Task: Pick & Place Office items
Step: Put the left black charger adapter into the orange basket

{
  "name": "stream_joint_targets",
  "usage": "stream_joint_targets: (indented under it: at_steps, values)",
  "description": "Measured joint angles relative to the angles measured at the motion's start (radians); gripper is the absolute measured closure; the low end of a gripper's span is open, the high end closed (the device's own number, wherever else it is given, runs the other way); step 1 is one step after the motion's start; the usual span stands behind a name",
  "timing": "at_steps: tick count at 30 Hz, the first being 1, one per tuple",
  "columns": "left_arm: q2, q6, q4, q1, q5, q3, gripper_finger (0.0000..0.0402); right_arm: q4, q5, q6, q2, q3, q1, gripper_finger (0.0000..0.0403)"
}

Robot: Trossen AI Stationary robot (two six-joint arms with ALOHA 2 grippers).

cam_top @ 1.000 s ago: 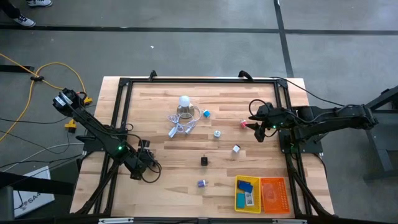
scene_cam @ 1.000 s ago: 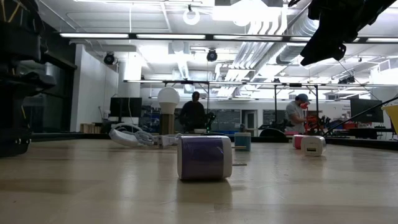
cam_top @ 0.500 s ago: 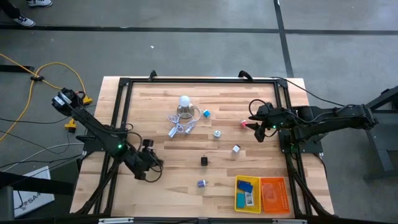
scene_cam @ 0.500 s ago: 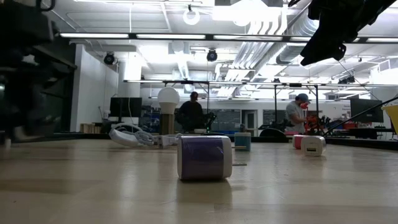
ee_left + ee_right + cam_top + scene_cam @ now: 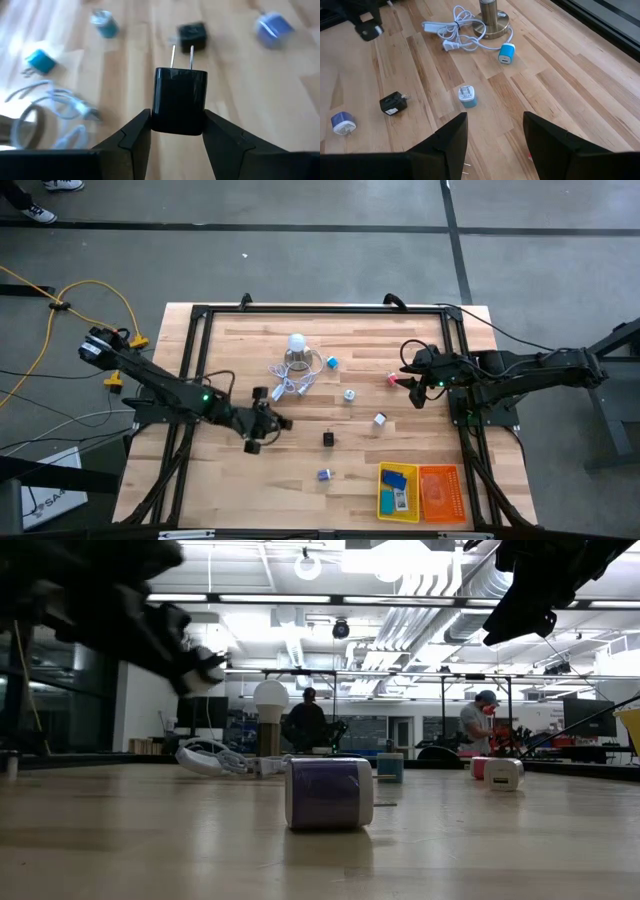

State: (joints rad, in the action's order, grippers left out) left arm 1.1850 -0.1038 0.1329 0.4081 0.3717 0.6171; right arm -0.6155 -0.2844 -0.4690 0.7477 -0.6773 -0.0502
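- Black plug-in charger [image 5: 179,101], two prongs pointing forward, clamped between the left gripper [image 5: 175,131] fingers; seen clearly only in the left wrist view.
- From above, just a dark lump at the left gripper [image 5: 262,422], carried over the table's left-centre, near the looped white cord [image 5: 290,386].
- At table height, a blurred dark arm crossing the upper left, with a pale bit at its tip [image 5: 205,670]; grip not readable there.
- Ahead of the held charger: a second black charger [image 5: 192,36] lying on the wood, a blue-white plug [image 5: 271,27] well apart from it, a teal adapter [image 5: 105,24] and a blue cube [image 5: 41,61] beside the cord.
- Bare wood all round the left gripper; dark frame rail [image 5: 190,370] off to its left.
- Right gripper [image 5: 412,383] hanging near the right edge of the table, fingers [image 5: 449,142] spread apart with nothing between them, just beside a pink cube [image 5: 393,378].
- Yellow tray [image 5: 382,492] and orange tray [image 5: 441,492] at the near right corner, blue pieces lying in the yellow one.
- In front at table level, a purple-blue plug [image 5: 329,793].
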Motion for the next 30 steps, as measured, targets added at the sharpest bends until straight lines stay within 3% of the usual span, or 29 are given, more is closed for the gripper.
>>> stream_joint_targets:
  at_steps: [15,30]
  values:
    - [0.237,0.151,-0.002,-0.142,-0.02,0.296,0.0248,0.0,0.0,0.0,0.0,0.0,0.0,0.0224]
    - [0.515,0.159,-0.069,-0.219,-0.071,0.56,0.0247,0.003,0.0,0.0,0.001,0.001,0.0,0.0224]
